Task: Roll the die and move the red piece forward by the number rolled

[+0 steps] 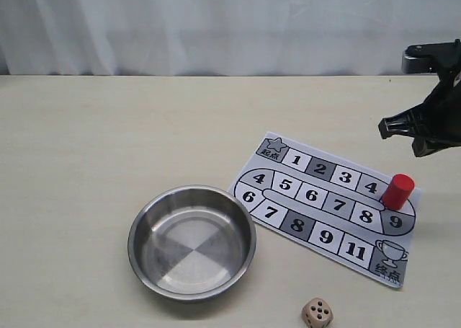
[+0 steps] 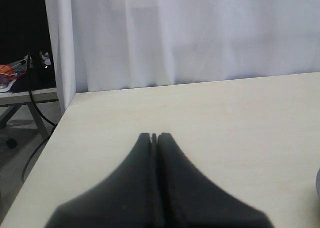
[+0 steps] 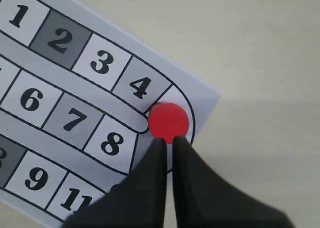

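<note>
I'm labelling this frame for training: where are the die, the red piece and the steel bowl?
die (image 1: 317, 313), exterior view, its pipped face.
red piece (image 3: 169, 121), right wrist view, its round top.
steel bowl (image 1: 144, 231), exterior view, its left inner wall.

The numbered board (image 1: 311, 196) carries a printed track. It starts at a star (image 1: 273, 149) in the board's 10 o'clock corner, marked 起点, and the upper row reads 1, 2, 3, 4. The middle row reads 4, 5, 6, 7, 8, 9, and the lowest reads 6, 7, 8, 9, 11. That row ends at a trophy (image 1: 390, 259) in the 5 o'clock corner, marked 终点. The red piece (image 1: 397, 191) stands on the bend square at the board's 3 o'clock end, hiding any print there. The die (image 1: 317, 313) shows five pips on top.
</note>
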`<state>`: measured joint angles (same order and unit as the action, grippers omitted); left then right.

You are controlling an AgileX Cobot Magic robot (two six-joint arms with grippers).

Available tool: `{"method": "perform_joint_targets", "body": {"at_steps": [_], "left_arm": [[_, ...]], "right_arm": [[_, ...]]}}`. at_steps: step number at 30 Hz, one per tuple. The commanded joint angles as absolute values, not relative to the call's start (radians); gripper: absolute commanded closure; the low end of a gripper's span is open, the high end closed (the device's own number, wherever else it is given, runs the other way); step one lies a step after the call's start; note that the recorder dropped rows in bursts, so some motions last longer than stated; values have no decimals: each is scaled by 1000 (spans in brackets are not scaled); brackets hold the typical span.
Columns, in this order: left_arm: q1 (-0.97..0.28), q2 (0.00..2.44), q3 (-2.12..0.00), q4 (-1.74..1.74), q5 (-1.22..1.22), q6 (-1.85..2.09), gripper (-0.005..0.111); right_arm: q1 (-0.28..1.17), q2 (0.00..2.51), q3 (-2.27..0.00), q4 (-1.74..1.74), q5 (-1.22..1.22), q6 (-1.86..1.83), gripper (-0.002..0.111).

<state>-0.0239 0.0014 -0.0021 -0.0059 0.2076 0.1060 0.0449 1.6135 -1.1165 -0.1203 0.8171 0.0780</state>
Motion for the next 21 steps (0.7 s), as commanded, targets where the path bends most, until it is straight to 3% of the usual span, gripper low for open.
{"method": "perform_joint_targets", "body": {"at_steps": [1, 14, 21], "left_arm": [[-25, 0, 0, -9, 196, 101, 107], [-25, 0, 0, -9, 196, 101, 107], [-25, 0, 0, -9, 196, 101, 107]], "right_arm": [[56, 1608, -1122, -143, 832, 105, 104], [55, 1569, -1122, -82, 859, 49, 104], [-25, 1573, -1072, -64, 813, 38, 104]]}}
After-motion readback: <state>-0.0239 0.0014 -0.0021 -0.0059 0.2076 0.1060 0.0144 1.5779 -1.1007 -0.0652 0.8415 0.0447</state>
